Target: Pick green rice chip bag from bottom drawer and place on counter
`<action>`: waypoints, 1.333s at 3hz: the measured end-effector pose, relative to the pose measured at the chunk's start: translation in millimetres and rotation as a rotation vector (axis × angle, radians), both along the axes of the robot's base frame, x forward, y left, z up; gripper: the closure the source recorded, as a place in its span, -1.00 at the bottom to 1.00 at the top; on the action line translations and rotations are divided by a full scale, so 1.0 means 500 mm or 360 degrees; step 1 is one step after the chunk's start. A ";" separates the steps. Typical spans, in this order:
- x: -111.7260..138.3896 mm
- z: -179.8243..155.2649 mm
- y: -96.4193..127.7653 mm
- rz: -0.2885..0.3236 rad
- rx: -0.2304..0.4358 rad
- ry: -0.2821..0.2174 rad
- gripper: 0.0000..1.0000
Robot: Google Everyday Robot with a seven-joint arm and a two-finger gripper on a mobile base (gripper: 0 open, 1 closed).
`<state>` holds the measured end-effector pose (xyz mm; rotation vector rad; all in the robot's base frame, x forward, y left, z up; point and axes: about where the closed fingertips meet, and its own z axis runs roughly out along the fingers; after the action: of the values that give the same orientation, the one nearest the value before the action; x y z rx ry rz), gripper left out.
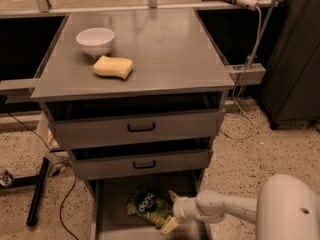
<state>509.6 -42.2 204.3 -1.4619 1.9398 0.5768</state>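
The gripper (171,211) reaches in from the right, low inside the pulled-out bottom drawer (111,200) - its two fingers spread apart at the right edge of the green rice chip bag (146,207), which lies flat on the drawer floor. Up on the counter (165,49) sit a white bowl (95,40) and a yellow sponge (113,67) - near each other, not touching.

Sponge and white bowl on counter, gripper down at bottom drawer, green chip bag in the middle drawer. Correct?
Not the middle drawer: camera view shows the green rice chip bag lying in the open bottom drawer. Rest holds: yellow sponge and white bowl on the counter, gripper down at the bottom drawer, open at the bag's right edge.
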 end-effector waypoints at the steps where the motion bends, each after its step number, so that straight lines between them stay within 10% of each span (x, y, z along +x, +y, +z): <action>1: 0.026 -0.076 0.034 -0.0071 -0.0002 0.0061 -1.00; 3: 0.054 -0.156 0.087 -0.0150 0.0028 0.0123 -1.00; 4: 0.056 -0.157 0.088 -0.0151 0.0028 0.0123 -0.63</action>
<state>537.4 1.6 125.8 -1.3466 2.0463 0.6137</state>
